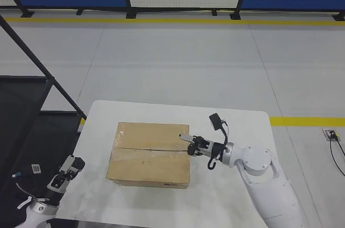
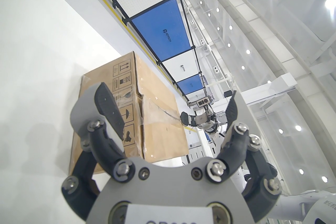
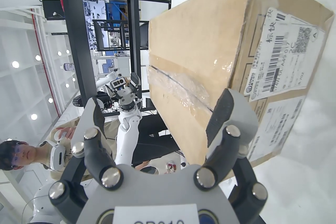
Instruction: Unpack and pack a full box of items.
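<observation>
Box (image 1: 150,155), taped shut, sits mid-way on the surface (image 1: 229,194) with the open right hand (image 1: 188,143) at its right top edge and the open left hand (image 1: 76,164) well apart at the near left, so prying the tape (image 3: 183,83) unbraced could shove it leftward.
</observation>
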Controlling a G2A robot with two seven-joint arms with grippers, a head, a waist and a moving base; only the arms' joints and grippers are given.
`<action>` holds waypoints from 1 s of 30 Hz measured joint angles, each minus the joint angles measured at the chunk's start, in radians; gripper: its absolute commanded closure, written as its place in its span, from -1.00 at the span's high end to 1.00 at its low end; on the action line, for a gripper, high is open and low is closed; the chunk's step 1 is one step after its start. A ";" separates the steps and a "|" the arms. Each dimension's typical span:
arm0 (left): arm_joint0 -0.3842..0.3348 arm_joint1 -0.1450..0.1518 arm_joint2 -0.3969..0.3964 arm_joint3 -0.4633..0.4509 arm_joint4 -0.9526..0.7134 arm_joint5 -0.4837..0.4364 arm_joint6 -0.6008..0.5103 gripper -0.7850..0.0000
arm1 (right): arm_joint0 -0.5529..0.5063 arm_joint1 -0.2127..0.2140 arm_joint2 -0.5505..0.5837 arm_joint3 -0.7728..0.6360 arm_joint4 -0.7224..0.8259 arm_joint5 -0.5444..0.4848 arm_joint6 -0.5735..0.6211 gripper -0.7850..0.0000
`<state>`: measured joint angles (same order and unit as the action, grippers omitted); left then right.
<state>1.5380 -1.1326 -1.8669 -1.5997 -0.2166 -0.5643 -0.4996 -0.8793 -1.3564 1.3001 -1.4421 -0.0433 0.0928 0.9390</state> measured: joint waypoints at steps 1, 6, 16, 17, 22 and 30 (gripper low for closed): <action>-0.002 0.001 -0.002 0.001 -0.001 0.001 -0.001 1.00 | -0.014 0.003 0.012 -0.015 0.003 -0.004 -0.003 1.00; -0.012 0.004 -0.018 0.006 -0.017 0.001 -0.005 1.00 | -0.098 0.022 0.095 -0.095 0.036 -0.043 -0.019 1.00; -0.023 0.007 -0.032 0.020 -0.042 -0.002 -0.018 1.00 | -0.165 0.035 0.166 -0.145 0.063 -0.107 -0.042 1.00; -0.023 0.007 -0.032 0.020 -0.042 -0.002 -0.018 1.00 | -0.165 0.035 0.166 -0.145 0.063 -0.107 -0.042 1.00; -0.023 0.007 -0.032 0.020 -0.042 -0.002 -0.018 1.00 | -0.165 0.035 0.166 -0.145 0.063 -0.107 -0.042 1.00; -0.023 0.007 -0.032 0.020 -0.042 -0.002 -0.018 1.00 | -0.165 0.035 0.166 -0.145 0.063 -0.107 -0.042 1.00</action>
<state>1.5150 -1.1254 -1.8991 -1.5801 -0.2582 -0.5664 -0.5177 -1.0441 -1.3211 1.4657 -1.5866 0.0194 -0.0142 0.8970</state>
